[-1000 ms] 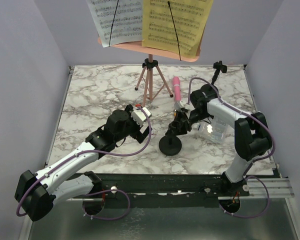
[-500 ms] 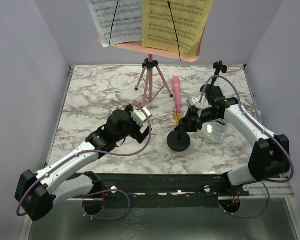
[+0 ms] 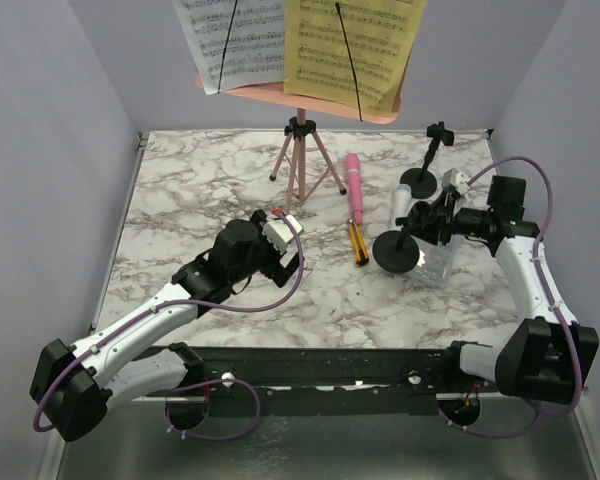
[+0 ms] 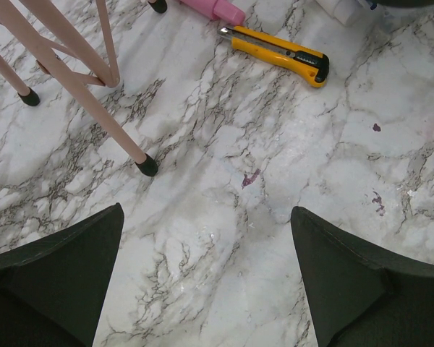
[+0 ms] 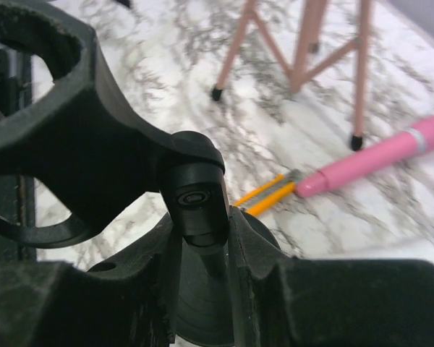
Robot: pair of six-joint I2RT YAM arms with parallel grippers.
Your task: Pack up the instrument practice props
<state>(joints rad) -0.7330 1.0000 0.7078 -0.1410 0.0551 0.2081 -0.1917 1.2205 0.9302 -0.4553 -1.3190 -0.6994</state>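
My right gripper is shut on the stem of a black round-based mic mount, carried tilted just left of the clear box; the right wrist view shows its jaws tight on the stem. A second mic mount stands at the back right. The pink microphone lies near the tripod, and a grey-white microphone lies beside the held mount. At the back, the pink tripod carries the pink rack with white and yellow pages. My left gripper hovers open over bare marble.
A yellow-and-black cutter lies between the grippers, below the pink microphone. A clear plastic box sits under the right arm. Lilac walls close in the table on three sides. A tripod foot stands just ahead of my left fingers.
My right arm has swung to the right, carrying the mic mount from the table's middle over toward the clear box. The left arm has stayed still.
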